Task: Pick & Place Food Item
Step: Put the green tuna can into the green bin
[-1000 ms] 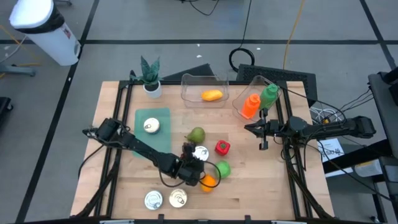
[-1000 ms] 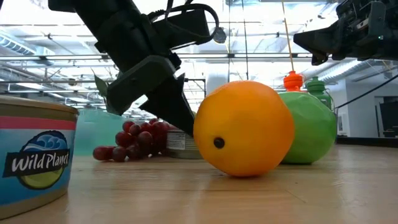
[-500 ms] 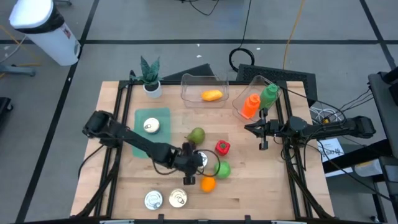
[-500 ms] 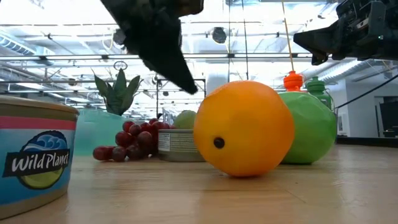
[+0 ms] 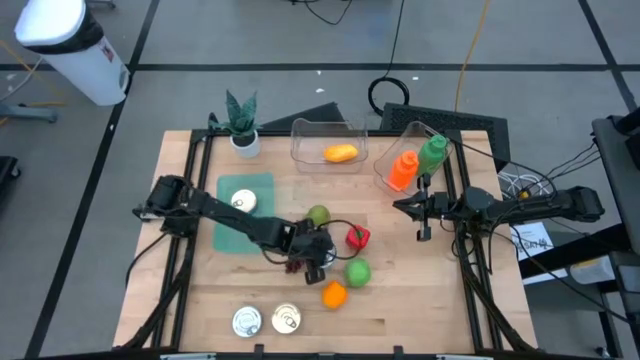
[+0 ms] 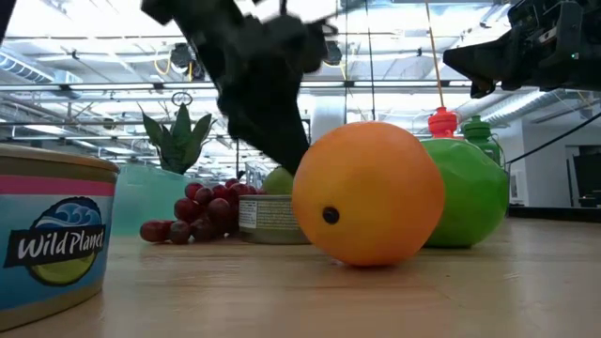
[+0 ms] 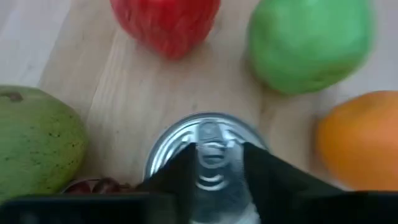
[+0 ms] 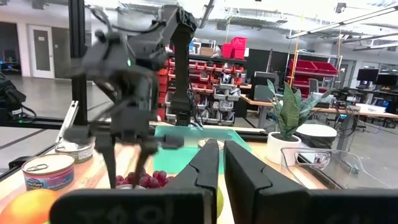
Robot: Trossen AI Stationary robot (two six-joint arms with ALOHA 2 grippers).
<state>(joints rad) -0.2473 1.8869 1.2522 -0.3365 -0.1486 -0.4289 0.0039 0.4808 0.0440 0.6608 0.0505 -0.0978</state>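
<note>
High view – table: pale wooden slatted tabletop (image 5: 420,300) with a black frame; both dark arms reach in over it.
Left arm: stretches from the left edge to mid-table, its left gripper (image 5: 312,252) poised over the cluster of food.
Right arm: waits at the right side, clear of the food; the right gripper (image 5: 422,207) has its fingers pressed together, holding nothing.
Left gripper's pincer: narrowly parted – in the left wrist view the two fingers (image 7: 180,171) stand either side of the pull tab, above the lid, with nothing clamped.
Mat: flat teal rectangle (image 5: 232,225), left of centre.
Fruit: round green apple (image 5: 358,272) and round orange (image 5: 334,295) toward the front, green pear (image 5: 318,216) behind, shiny red fruit (image 5: 357,237) to the right.
Task's thing: small silver round can with a pull-tab lid (image 7: 208,134), upright on the wood mid-table, directly under the left gripper, ringed by the fruit.
Grapes: dark red bunch (image 6: 202,211), just beside the can.
</note>
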